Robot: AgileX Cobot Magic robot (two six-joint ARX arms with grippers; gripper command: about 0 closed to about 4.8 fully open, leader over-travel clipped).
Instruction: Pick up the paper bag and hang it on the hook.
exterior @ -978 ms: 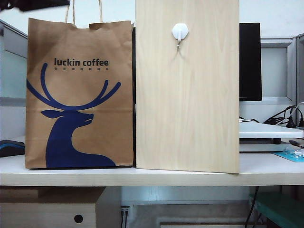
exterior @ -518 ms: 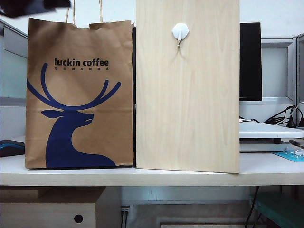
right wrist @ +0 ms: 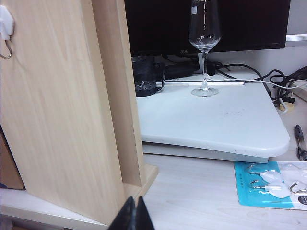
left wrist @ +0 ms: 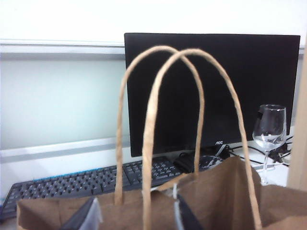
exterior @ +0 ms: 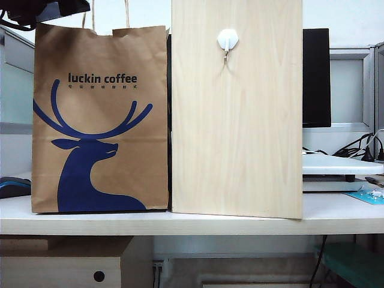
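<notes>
The paper bag (exterior: 100, 120) stands upright on the desk (exterior: 192, 219), long axis vertical, its printed deer face toward the exterior camera, just left of the pale wooden board (exterior: 236, 108) and close against it. The white hexagonal hook (exterior: 227, 40) sits high on the board, metal prong pointing down. The left wrist view shows the two twisted paper handles (left wrist: 158, 120) arching over the bag's open mouth, with the left pincer (left wrist: 136, 218) spread wide just above the rim. The right wrist view shows a wine glass (right wrist: 205, 43) behind the board; the right pincer (right wrist: 132, 215) has its tips pressed together, low beside the board's foot.
</notes>
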